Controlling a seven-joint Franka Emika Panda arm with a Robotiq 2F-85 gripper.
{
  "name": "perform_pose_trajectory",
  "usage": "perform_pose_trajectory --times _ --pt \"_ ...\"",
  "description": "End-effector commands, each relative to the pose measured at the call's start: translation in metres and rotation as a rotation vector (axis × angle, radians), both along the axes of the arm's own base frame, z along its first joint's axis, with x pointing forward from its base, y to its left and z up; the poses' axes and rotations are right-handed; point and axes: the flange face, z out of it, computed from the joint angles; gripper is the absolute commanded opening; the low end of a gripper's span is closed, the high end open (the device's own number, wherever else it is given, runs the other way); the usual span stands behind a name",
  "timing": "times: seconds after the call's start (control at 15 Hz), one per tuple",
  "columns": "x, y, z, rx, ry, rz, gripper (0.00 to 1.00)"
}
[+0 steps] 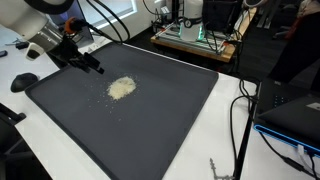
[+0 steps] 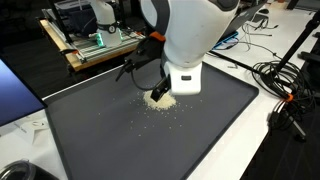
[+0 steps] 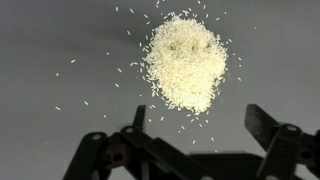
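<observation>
- So, at the left, your gripper hangs over the mat with its jaws apart.
- Just right of it, the rice pile lies on the dark mat, with loose grains scattered around.
- Farther right, cables cross the table.

single arm stretched in from the side, white wrist link pitched down, black gripper hanging low at a slant, jaws spread fully wide, gripping nothing, both fingers showing along the bottom of the wrist view, evenly apart
</observation>
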Motion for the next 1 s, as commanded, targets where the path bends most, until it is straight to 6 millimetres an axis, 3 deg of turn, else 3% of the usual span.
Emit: perform_pose_trajectory --times 0.0,0.4,0.93 --pt "-0.005 -0.033 0.000 0.106 -0.037 0.028 1.00" --pt "-0.018 -0.088 0.002 0.225 -0.135 0.130 1.00" --pt "-0.036 -0.123 0.002 0.288 -0.159 0.191 1.00"
